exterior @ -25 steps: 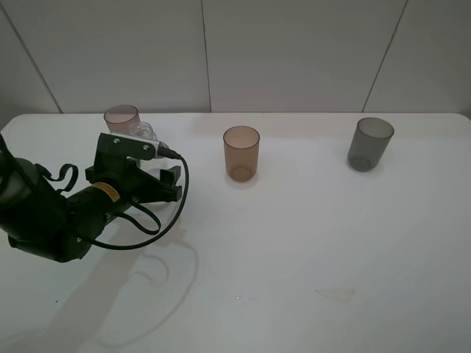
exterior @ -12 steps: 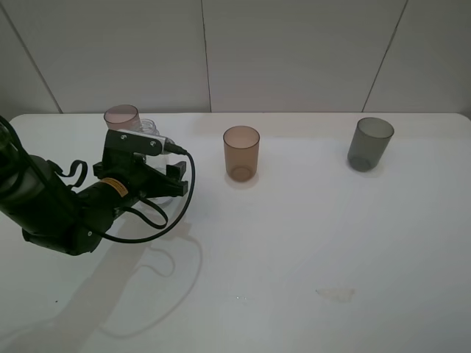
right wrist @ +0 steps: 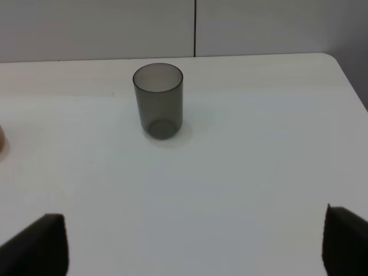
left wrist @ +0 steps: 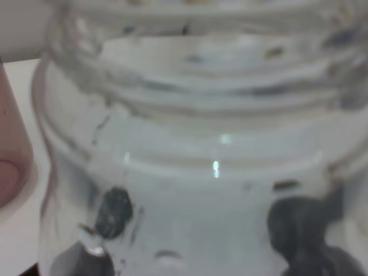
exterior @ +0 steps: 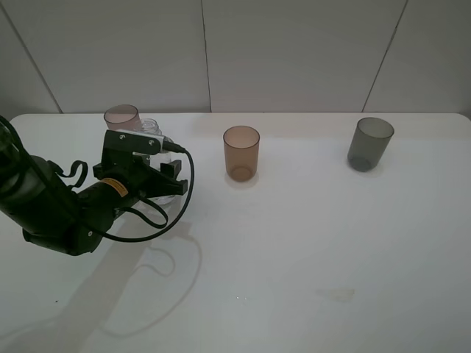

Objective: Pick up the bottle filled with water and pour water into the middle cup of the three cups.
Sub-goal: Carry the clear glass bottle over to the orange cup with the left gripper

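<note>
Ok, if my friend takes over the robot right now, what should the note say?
Left claw: shut on the bottle, upright beside the pink cup.
Right claw: open, empty, facing the grey cup.
Middle cup: amber, upright, looks empty.
Done: bottle grabbed.
Left to do: lift it, carry it to the middle cup, pour.

- Near my left wrist, the arm [exterior: 51, 209] carries a small yellow sticker [exterior: 112, 187]; its print is too small for me to read
- The bottle [left wrist: 207, 172], seen close up from my left wrist, gives me no lettering I can read
- The brown cup [exterior: 241, 153], the grey cup [right wrist: 158, 100] and the pink cup [exterior: 120, 118] give me no readable marks either
</note>
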Motion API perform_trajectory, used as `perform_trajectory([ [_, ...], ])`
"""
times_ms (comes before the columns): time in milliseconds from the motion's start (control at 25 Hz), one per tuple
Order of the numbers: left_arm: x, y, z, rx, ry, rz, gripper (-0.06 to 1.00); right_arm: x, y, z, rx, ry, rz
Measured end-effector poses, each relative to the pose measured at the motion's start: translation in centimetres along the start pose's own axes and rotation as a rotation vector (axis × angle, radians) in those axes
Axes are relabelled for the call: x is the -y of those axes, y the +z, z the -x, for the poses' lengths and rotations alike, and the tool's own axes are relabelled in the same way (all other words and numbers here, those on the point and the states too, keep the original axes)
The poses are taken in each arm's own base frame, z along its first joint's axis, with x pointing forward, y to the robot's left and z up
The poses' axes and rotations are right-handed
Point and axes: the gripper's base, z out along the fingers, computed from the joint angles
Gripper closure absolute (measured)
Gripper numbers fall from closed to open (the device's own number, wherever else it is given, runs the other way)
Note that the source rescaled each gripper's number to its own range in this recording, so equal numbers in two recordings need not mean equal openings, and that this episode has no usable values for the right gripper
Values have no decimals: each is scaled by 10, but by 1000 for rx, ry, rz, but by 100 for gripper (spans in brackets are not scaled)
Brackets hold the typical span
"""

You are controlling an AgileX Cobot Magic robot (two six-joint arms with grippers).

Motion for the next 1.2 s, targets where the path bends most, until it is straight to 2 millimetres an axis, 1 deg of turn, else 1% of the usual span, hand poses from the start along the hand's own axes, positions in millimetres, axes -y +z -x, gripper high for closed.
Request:
perform_trajectory([
  [480, 0, 0, 0, 0, -1, 0, 93, 0, 0, 0, 0, 0, 0],
  [560, 0, 0, 3, -1, -4, 0, 93, 0, 0, 0, 0, 0, 0],
  [680, 2, -3, 17, -6, -14, -7, 93, 0, 0, 0, 0, 0, 0],
  [840, 4, -4, 35, -81, 41, -5, 93, 0, 0, 0, 0, 0, 0],
  [1040, 14, 5, 59, -211, 228, -69, 93, 0, 0, 0, 0, 0, 0],
  [1200, 26, 19, 83, -286, 407, -162, 93, 0, 0, 0, 0, 0, 0],
])
